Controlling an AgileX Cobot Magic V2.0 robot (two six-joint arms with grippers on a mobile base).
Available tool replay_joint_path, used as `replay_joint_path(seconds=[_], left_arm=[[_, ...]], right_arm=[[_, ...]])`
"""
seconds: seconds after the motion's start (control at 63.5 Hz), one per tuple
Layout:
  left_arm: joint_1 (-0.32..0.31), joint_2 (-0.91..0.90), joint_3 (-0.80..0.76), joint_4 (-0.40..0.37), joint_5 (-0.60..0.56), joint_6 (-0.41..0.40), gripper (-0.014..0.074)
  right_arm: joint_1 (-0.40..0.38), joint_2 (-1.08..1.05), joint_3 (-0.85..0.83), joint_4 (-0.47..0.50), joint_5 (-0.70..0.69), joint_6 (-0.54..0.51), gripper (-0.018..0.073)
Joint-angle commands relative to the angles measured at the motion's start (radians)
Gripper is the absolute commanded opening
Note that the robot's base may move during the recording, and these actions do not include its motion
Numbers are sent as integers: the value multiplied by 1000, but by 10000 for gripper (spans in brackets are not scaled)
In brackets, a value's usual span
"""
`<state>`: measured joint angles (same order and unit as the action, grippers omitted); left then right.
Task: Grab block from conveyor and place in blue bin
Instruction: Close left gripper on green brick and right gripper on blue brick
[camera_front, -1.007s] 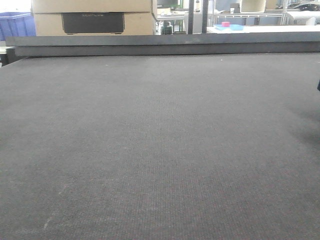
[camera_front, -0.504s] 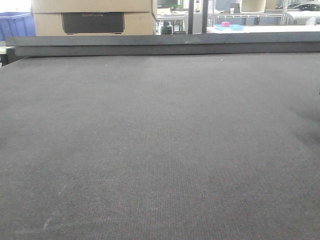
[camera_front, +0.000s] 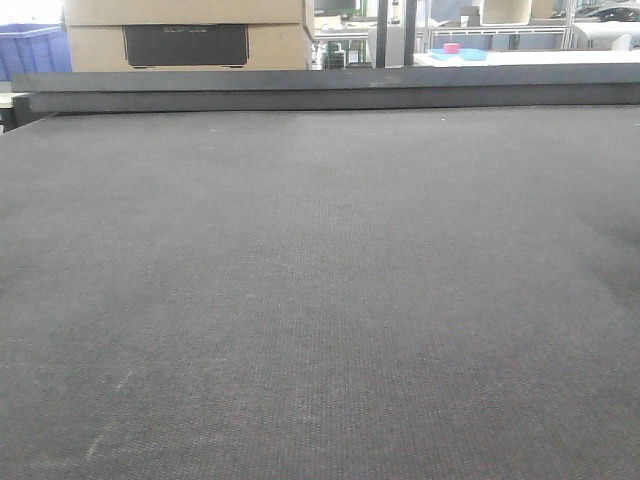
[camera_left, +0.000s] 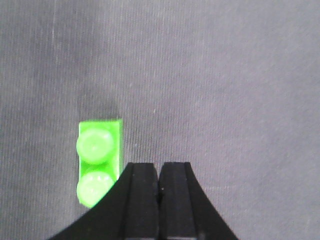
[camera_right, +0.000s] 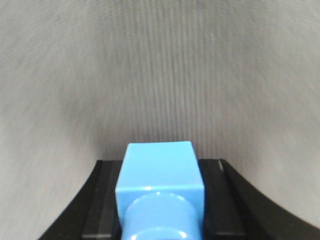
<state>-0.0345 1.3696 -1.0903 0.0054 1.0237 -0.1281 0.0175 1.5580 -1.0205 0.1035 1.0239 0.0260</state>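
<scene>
The conveyor (camera_front: 320, 280) is a wide dark grey woven belt with a dark raised rail (camera_front: 320, 95) at its far edge. Neither gripper shows in the front view. In the left wrist view my left gripper (camera_left: 159, 167) is shut and empty above the belt. A bright green two-stud block (camera_left: 97, 160) lies on the belt just left of it, partly hidden by the left finger. In the right wrist view my right gripper (camera_right: 160, 161) is shut on a light blue studded block (camera_right: 160, 175), held above the blurred belt. A blue bin (camera_front: 30, 50) stands beyond the rail at the far left.
Beyond the rail stand a cardboard box (camera_front: 185, 35) with a dark panel, metal posts (camera_front: 395, 30), and a white table (camera_front: 520, 57) with a small pink block (camera_front: 451, 48) on a blue plate.
A dark shape at the right edge of the front view has shrunk and slipped out of the frame. The belt surface looks the same.
</scene>
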Motion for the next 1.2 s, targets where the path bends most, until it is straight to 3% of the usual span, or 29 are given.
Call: replay_joint_path(seconds=[0.0,0.142,0.346,0.63,0.803,0.881,1.086,1.181], left_arm=[[-7,27,2,27,8,-12,-111],[-7,74,2,67,7,-12,-111],[-7,118,2,69,4,-12,-111],[69,118,2,87,50,-1,-111],[81,118,2,64,53,56,-104],[81,118,2,56,51,71,-47],[81,118,2,48,36,78,248],[81,132,2,48,32,78,342]], right_arm=[[-3,-87,-25,-9,21,1,-167],[-3,-210,-51,-9,-19,-13,-167],[-3,-294,-51,-12,-140,-17,-167],[-3,-294,-51,-8,-113,-17,-167],[-3,-294,-51,-8,-113,-17,-167],[-3,-294,-51,-8,-113,-17,-167],[-3,-289,-51,-8,-113,-17,-167],[-3,-283,-51,-6,-113,-17,-167]])
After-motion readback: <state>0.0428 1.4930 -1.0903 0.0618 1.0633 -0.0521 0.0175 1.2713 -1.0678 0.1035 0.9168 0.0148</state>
